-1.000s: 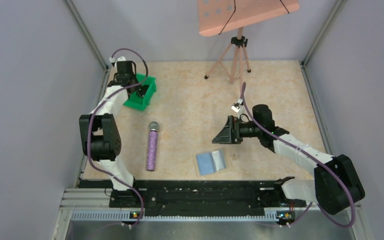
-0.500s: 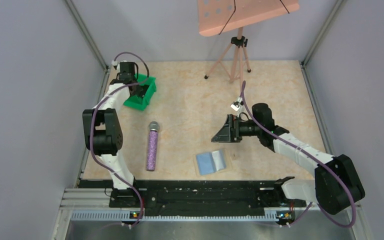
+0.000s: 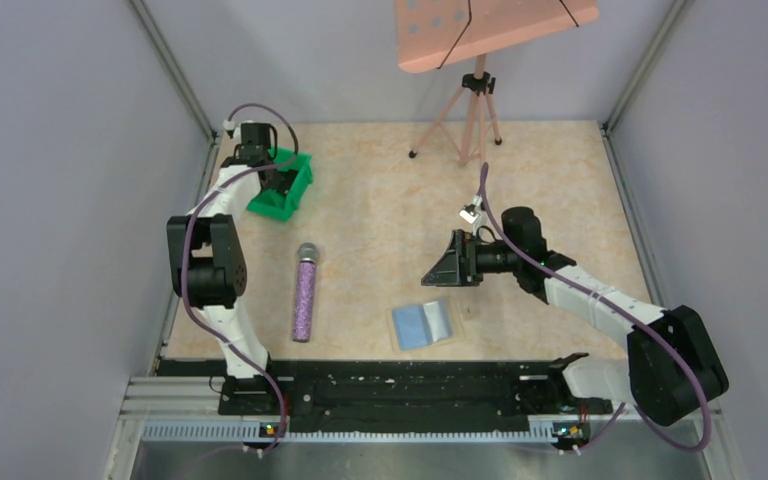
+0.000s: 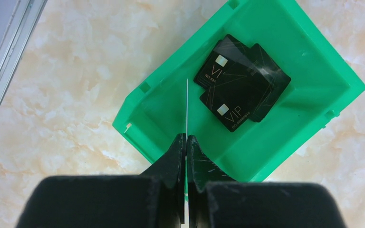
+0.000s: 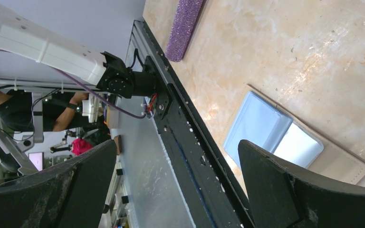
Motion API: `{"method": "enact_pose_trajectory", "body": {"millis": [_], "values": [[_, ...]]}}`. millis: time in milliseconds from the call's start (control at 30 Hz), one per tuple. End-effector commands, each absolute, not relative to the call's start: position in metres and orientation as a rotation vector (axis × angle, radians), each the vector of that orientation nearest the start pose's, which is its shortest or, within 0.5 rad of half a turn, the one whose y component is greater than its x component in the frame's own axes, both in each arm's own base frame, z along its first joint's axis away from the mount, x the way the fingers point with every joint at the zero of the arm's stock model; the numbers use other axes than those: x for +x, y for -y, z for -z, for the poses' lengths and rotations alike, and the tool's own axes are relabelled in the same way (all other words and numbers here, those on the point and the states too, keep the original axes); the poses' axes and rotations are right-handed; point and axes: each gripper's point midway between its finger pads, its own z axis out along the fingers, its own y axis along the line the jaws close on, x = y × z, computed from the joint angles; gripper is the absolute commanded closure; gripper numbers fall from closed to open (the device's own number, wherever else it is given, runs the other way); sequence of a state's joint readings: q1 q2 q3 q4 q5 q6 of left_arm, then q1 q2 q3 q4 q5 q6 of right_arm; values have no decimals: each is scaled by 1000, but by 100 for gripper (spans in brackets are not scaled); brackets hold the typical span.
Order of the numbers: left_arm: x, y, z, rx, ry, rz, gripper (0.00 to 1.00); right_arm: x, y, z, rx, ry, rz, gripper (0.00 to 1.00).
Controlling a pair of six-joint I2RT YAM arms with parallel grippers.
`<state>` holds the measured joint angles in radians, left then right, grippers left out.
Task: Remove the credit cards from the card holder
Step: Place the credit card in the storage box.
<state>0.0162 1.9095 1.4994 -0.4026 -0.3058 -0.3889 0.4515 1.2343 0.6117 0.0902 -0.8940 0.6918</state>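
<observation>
The left pincer (image 4: 186,142) is gripping a thin card (image 4: 187,102), its fingers pressed together on the card's lower end. The card is showing edge-on as a pale line rising from between the fingertips. Directly below this pincer, the green bin (image 4: 313,71) is sitting on the table (image 4: 66,71). Two black cards (image 4: 240,88) marked VIP are lying overlapped on the bin's floor, just beyond and to the right of the fingertips.

The right pincer (image 5: 177,147) is hanging spread wide with nothing between its fingers, raised above the table. The card holder (image 5: 285,137) is lying open and flat on the table beneath it, just off the inner side of its right finger and not touching it. The holder's blue and grey panels are facing up and its beige edge is showing along one side. The purple microphone (image 5: 185,23) is lying well beyond this pincer's fingertips, apart from the holder.
</observation>
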Motion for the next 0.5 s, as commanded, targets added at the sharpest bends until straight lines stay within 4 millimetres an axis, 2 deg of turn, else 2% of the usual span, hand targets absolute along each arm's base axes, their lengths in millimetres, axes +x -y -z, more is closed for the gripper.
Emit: {"method": "enact_pose_trajectory", "body": {"millis": [0, 167, 367, 467], "values": [[520, -51, -143, -593, -2148, -177, 100, 203, -275, -179, -412, -2182, -1585, 1], [523, -49, -151, -586, -2117, -157, 100, 203, -274, -179, -415, -2185, -1579, 1], [511, -41, -157, -589, -2156, -113, 100, 204, -275, -178, -415, -2189, -1580, 1], [506, -36, -154, -589, -2198, -94, 100, 204, -275, -179, -414, -2185, -1584, 1]]}}
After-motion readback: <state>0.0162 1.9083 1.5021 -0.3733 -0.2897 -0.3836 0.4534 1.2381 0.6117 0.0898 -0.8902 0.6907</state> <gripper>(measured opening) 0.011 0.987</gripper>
